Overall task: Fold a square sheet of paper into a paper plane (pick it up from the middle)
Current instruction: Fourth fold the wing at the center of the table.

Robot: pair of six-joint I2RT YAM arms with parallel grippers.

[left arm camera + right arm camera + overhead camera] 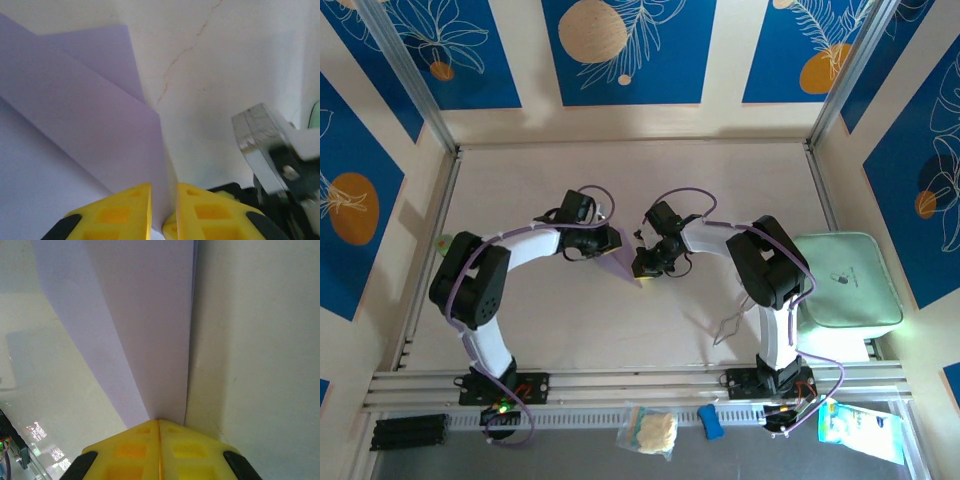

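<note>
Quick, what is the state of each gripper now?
Left gripper: slightly open above the folded purple paper.
Right gripper: closed on the same paper.

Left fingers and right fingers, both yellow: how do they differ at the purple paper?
The left fingers show a slim gap with nothing in it; the right fingers press flat together on the purple paper. From above, the left fingers reach in from the left, the right fingers from the right. Only the right fingers pinch the folded sheet.

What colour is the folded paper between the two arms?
Plain lavender-purple; the paper shows best in the left wrist view.
</note>
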